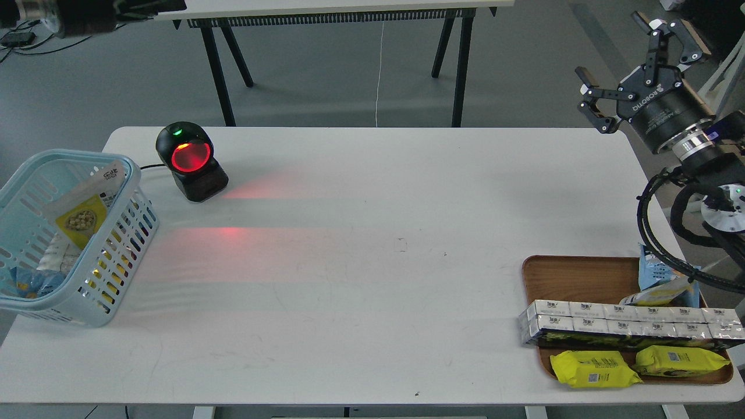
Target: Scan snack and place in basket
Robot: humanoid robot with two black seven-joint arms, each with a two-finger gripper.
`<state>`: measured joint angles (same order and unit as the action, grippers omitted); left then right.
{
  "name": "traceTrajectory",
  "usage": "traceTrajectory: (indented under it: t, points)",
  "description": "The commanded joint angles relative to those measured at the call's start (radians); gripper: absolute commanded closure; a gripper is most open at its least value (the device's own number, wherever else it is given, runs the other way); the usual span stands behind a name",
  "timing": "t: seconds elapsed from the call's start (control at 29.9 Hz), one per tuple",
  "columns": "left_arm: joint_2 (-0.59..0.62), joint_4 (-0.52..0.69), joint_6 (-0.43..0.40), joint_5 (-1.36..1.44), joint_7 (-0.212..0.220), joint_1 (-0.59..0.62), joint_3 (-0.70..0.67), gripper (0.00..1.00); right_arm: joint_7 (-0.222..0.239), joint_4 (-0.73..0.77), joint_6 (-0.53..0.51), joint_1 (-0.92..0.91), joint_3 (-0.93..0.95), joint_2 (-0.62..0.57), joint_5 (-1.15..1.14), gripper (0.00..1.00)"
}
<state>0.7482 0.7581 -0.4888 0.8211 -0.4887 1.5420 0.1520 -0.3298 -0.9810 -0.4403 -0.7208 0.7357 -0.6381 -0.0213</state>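
Note:
The snack (81,210), a pouch with a silver-white top and a yellow bottom with a round nut picture, leans inside the light blue basket (137,192) at the table's left edge, free of any gripper. My left gripper (152,7) is high at the top left, far above the basket, and dark, and its fingers cannot be told apart. My right gripper (618,61) is open and empty, raised above the table's far right corner.
A black scanner (189,160) with a red glowing window stands next to the basket and casts red light on the table. A brown wooden tray (582,273) at the front right holds silver boxes (628,323), two flat yellow packs (593,369) and a blue bag (657,273).

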Motion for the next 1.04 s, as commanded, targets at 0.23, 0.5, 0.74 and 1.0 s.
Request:
traceTrajectory:
  t: [0.23,0.5,0.74,1.0]
  points:
    - [-0.265,-0.287,0.0,-0.157,0.0,-0.178,-0.466,0.05,-0.009,-0.005,-0.048,-0.022,-0.001,0.002,-0.012,0.02]
    - [-0.325,-0.292,0.0,-0.169,0.0,-0.448,-0.702,0.02,-0.014,-0.019,-0.048,-0.034,-0.009,-0.075,-0.014,0.02]
    - [-0.323,-0.238,0.0,-0.169,0.0,-0.563,-0.741,0.02,-0.014,-0.012,-0.048,-0.026,-0.002,-0.083,-0.014,0.02]
    - [-0.334,-0.201,0.0,-0.169,0.0,-0.586,-0.743,0.01,-0.015,0.033,-0.048,-0.022,0.004,-0.074,-0.011,0.02]
